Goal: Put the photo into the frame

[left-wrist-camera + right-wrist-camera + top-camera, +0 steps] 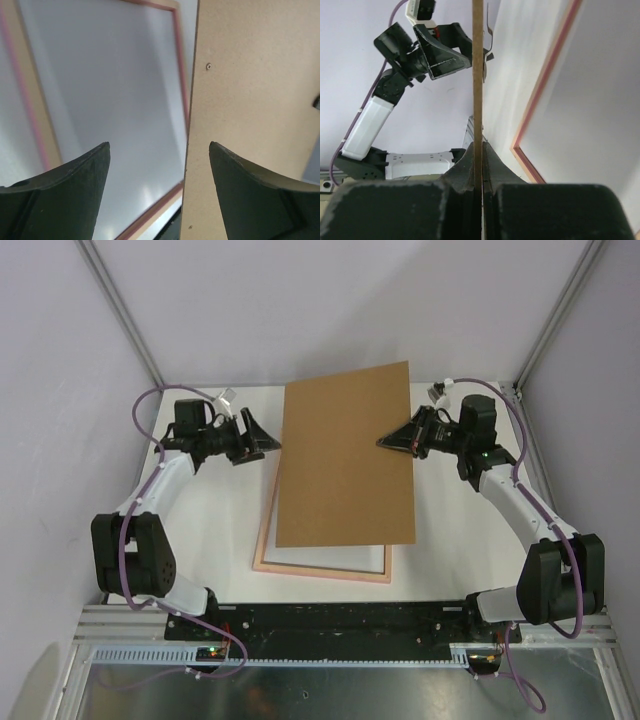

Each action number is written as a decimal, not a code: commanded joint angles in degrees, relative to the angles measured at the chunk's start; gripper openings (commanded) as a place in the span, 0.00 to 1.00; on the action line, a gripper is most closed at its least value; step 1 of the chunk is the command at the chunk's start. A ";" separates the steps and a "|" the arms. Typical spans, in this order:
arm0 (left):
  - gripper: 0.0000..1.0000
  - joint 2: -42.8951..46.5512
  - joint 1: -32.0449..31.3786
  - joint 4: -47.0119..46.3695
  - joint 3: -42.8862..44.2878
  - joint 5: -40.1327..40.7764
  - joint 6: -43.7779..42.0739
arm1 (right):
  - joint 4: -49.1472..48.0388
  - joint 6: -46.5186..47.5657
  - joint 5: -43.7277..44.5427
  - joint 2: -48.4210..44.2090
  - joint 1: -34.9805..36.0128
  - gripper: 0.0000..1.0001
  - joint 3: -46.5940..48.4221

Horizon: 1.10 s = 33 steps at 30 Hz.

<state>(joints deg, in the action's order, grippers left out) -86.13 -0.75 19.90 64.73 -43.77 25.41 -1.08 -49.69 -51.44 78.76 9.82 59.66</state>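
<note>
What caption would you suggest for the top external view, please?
Right gripper pinches the brown backing board over the pink frame; left gripper open beside its edge.

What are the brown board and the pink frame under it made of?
The flat brown rectangular board looks like thin hardboard: matte, even tan, no grain. The pale pink-railed rectangular frame seems painted light wood; its glossy centre may be glass or acrylic.

The frame [322,574] lies on the desk [220,530], centred toward the near edge. The board [345,455] covers its far part, with the left gripper [262,438] beside the board's left edge and the right gripper [392,440] on its right edge.
</note>
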 commanded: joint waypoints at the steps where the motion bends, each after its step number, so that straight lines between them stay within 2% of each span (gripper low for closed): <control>1: 0.85 0.08 0.31 -5.24 0.50 -12.91 3.72 | -10.53 -5.51 -5.57 -0.16 0.13 0.00 1.26; 8: 0.87 0.82 0.31 -12.30 -1.19 -19.25 7.96 | -16.87 -9.16 -7.74 4.10 2.94 0.00 0.85; 12: 0.83 1.94 0.31 -16.37 -2.48 -21.86 11.36 | -27.93 -15.66 -9.87 7.19 3.83 0.00 -0.66; 17: 0.73 4.96 0.31 -21.42 -4.07 -23.26 17.02 | -41.90 -24.09 -12.93 12.67 2.76 0.00 -1.76; 20: 0.66 7.19 0.40 -28.80 -6.46 -24.21 24.10 | -51.03 -29.48 -14.26 16.32 2.19 0.00 -2.40; 22: 0.60 8.10 0.53 -33.29 -7.64 -24.55 28.26 | -59.25 -33.98 -14.86 18.88 1.92 0.00 -2.94; 27: 0.50 8.64 0.58 -35.15 -8.07 -24.13 30.88 | -80.20 -49.00 -15.60 25.64 1.86 0.00 -3.59; 29: 0.47 8.68 0.58 -35.31 -8.44 -23.90 30.98 | -84.37 -51.86 -15.66 27.74 1.89 0.00 -3.59; 33: 0.39 8.32 0.58 -35.05 -9.66 -23.14 30.41 | -86.00 -52.20 -16.27 29.78 2.26 0.00 -3.64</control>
<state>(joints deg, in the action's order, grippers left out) -79.70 -0.43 -11.84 56.01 -65.19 54.43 -70.22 -96.16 -67.00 107.35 11.79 55.99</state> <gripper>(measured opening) 0.433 0.031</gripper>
